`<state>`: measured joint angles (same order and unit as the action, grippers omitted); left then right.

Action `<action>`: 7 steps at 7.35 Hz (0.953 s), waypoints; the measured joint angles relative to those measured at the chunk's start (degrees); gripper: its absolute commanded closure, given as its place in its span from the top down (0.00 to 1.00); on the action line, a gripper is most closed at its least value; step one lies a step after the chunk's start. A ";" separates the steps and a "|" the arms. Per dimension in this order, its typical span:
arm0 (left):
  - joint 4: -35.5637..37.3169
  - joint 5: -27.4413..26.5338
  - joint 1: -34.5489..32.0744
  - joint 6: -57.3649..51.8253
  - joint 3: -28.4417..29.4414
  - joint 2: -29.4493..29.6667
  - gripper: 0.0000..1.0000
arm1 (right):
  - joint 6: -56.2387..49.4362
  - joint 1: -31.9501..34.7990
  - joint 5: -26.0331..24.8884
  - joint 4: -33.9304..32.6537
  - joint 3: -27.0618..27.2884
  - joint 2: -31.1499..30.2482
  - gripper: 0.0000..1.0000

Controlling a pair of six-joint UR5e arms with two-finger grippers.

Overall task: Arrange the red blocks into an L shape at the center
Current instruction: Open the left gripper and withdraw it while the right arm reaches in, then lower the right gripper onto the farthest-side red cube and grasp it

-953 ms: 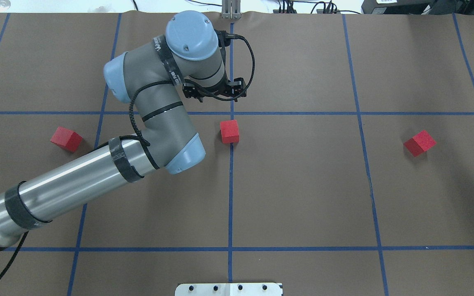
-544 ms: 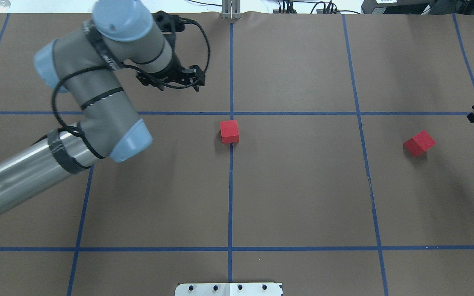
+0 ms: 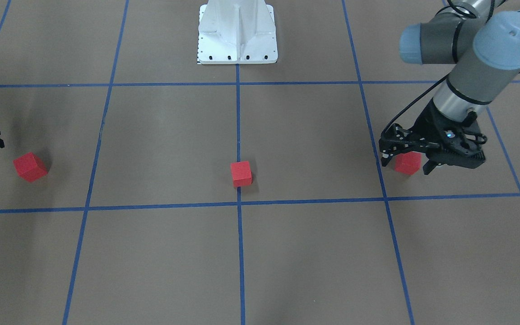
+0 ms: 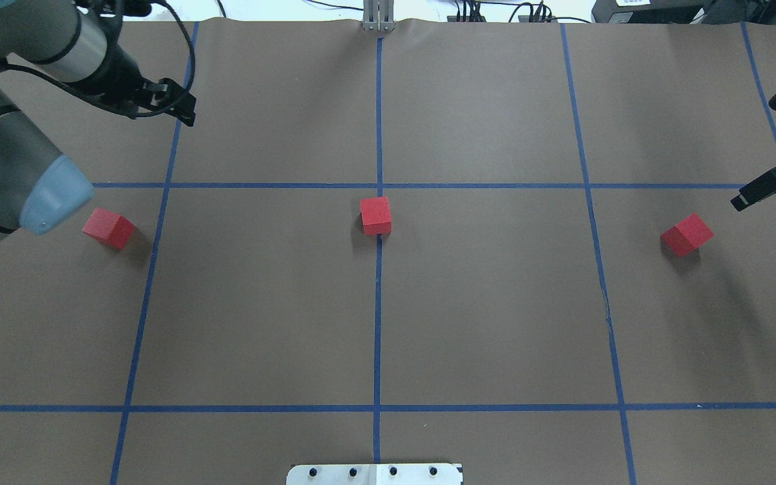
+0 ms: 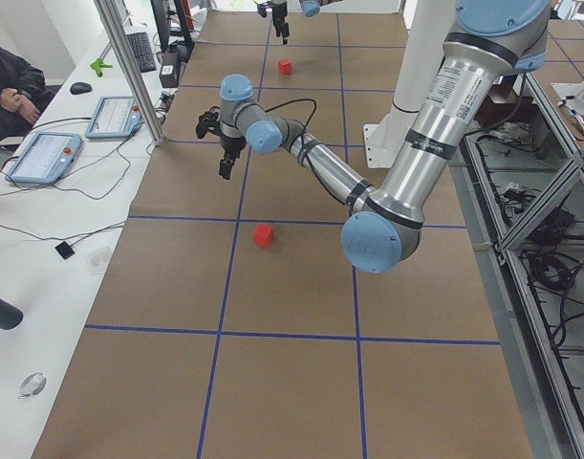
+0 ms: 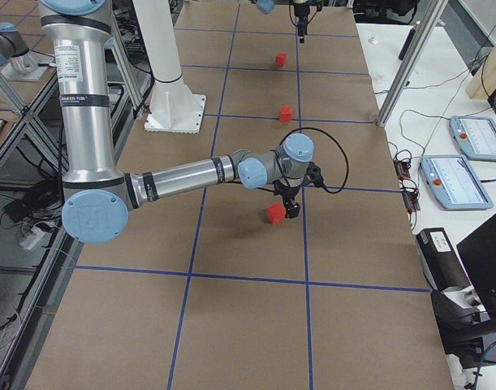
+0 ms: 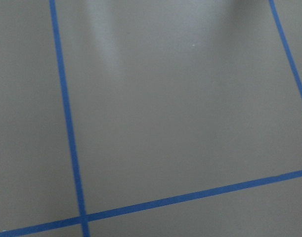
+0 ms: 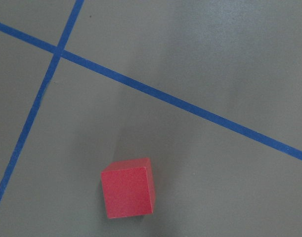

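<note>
Three red blocks lie apart on the brown grid: the left one (image 4: 108,228), the middle one (image 4: 376,215) just on my side of the center crossing (image 4: 379,185), and the right one (image 4: 686,234). My left gripper (image 4: 172,104) is open and empty, up in the air beyond the left block; in the front view the left gripper (image 3: 406,164) shows that block (image 3: 408,162) between its fingers. My right gripper (image 4: 757,151) looks open and empty, hovering just beyond and right of the right block, which shows in the right wrist view (image 8: 127,194).
The white robot base plate (image 4: 374,473) sits at the near table edge. A metal post (image 4: 378,17) stands at the far edge. Tablets (image 6: 463,175) and cables lie on the white desk beyond the table, where a person (image 5: 10,86) sits.
My left arm has swung from above the center, beside the middle block, out to the far left. My right gripper has come into view at the right edge. The blocks have not moved.
</note>
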<state>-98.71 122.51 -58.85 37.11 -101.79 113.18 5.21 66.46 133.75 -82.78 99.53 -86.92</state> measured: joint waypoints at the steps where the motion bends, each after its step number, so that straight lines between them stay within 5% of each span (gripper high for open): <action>1: -0.20 0.18 -0.67 -0.90 -0.80 -1.91 0.99 | -0.07 -1.72 -0.06 0.17 -0.20 0.09 0.99; 7: -0.84 0.19 -1.96 -1.47 -1.30 -5.51 0.99 | -0.14 -7.87 -2.89 0.28 -5.39 2.22 0.99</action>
<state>-99.55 122.71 -60.81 35.64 -103.09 107.67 5.07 58.59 130.86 -82.50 94.14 -84.70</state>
